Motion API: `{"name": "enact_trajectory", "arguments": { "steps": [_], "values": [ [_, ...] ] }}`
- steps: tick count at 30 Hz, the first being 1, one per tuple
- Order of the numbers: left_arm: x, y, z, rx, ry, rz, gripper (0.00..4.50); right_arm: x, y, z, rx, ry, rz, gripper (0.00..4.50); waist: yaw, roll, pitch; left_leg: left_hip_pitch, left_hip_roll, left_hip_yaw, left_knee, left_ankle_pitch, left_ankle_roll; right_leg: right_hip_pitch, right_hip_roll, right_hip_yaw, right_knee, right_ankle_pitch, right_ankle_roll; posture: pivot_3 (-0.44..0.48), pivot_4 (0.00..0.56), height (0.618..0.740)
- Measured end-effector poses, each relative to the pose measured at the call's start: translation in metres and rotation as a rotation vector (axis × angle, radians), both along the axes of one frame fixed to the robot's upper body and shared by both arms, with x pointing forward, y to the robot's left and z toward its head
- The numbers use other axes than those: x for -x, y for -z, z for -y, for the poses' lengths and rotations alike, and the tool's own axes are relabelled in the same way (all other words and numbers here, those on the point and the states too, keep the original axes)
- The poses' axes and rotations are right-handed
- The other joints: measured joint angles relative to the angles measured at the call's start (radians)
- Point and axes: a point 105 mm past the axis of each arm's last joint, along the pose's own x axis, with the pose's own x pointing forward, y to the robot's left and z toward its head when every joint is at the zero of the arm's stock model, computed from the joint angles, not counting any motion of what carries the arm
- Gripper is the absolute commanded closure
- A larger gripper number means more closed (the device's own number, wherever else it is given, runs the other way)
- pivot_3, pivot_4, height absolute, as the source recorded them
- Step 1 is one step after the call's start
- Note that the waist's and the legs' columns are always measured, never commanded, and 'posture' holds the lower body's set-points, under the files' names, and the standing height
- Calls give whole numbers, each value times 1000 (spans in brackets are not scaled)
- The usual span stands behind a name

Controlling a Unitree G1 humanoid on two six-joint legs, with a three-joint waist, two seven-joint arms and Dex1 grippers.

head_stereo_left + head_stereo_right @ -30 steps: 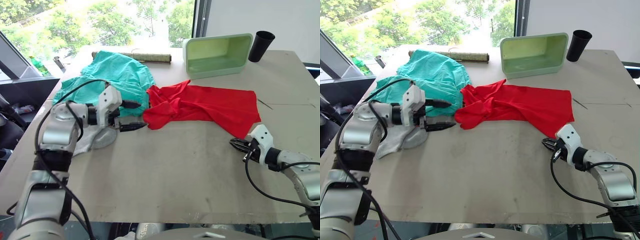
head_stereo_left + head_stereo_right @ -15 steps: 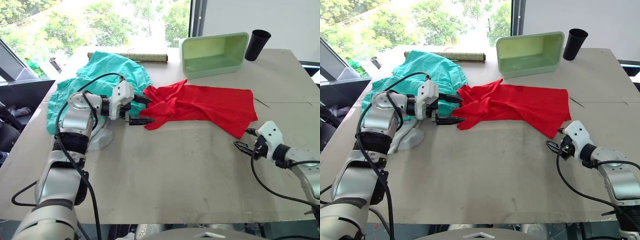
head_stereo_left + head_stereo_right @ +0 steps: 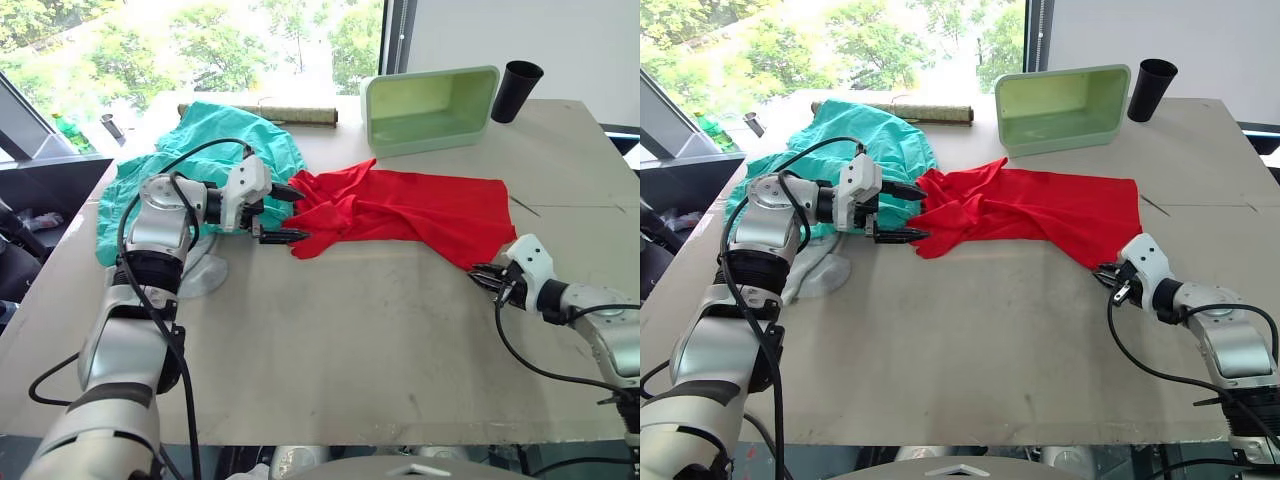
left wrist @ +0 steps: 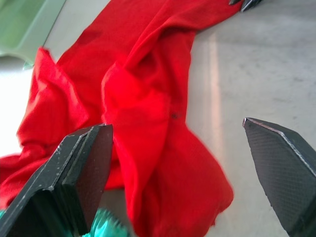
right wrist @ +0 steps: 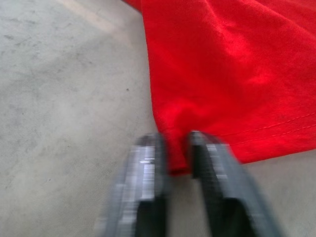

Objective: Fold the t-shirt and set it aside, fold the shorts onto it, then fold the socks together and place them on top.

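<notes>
Grey counter (image 3: 340, 340) by window – green bin (image 3: 432, 108), black cup (image 3: 521, 91) at back. Left claw (image 3: 290, 214) gapes at t-shirt (image 3: 420, 210); right claw (image 5: 173, 163) pinches its corner

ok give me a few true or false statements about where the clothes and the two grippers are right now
1. The bright red cotton t-shirt lies spread out, unfolded, on the table. True.
2. The left gripper is shut on the teal fabric shorts. False: it is open at the t-shirt's bunched end.
3. The right gripper has a corner of the t-shirt's hem between its fingers. True.
4. The light grey knit socks sit on top of the t-shirt. False: they lie on the table beside the shorts.
5. The pale green plastic bin holds the shorts. False: it looks empty.
</notes>
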Motion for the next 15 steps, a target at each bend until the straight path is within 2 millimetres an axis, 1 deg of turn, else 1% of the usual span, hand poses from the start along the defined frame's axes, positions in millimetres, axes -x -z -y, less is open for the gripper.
{"name": "enact_trajectory", "arguments": {
  "steps": [1, 4, 7, 12, 15],
  "values": [
    [-1, -1, 1, 2, -2, 3, 0, 0, 0, 0, 0, 1, -1, 4471, 0, 0, 0, 0, 0, 0, 0, 0, 0, 0, 0, 0, 0, 0, 0, 0, 150, 740],
    [-16, -1, 3, -25, -65, -3, 0, 0, 0, 0, -2, 0, -6, 4471, 0, -1, 0, 0, 0, 0, 0, 0, 0, 1, 0, 0, 0, 0, 0, 0, 150, 740],
    [-25, 0, 8, -41, -93, -18, 0, 0, 0, -1, -5, -4, -9, 4471, -2, -2, 0, 0, 0, 0, 1, 0, 1, 1, 0, 0, 0, 0, 0, 0, 150, 740],
    [-34, 5, 19, -58, -115, -61, 0, -1, -1, -2, -3, -11, -9, 4471, -3, -2, 0, 0, 0, 0, 1, 0, 1, 1, 0, 0, 1, 0, 0, 0, 150, 740],
    [-39, 14, 24, -95, -142, -91, 0, -1, -1, -3, -2, -13, -6, 4471, -4, -2, 0, 0, 0, 0, 1, 0, 1, 1, 0, 0, 1, 0, 0, 0, 150, 740]
  ]
}}
